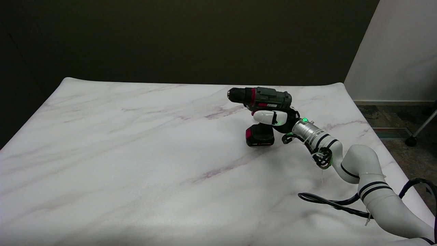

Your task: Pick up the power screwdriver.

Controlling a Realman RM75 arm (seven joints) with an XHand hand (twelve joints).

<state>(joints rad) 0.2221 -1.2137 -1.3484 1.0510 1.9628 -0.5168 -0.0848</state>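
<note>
The power screwdriver [263, 99] stands upright on the marble table [136, 153], right of centre. It is dark green and black with a red ring behind the chuck, which points left. Its red-and-black battery base [260, 136] rests on the tabletop. My right hand [273, 118] is wrapped around the handle between the body and the battery, reaching in from the right. Its white fingers cover the handle's near side; the handle itself is mostly hidden.
My right arm [362, 167] stretches along the table's right side with a black cable [327, 201] trailing on the surface. The right table edge is close behind the arm; floor and a chair leg [418, 131] lie beyond it.
</note>
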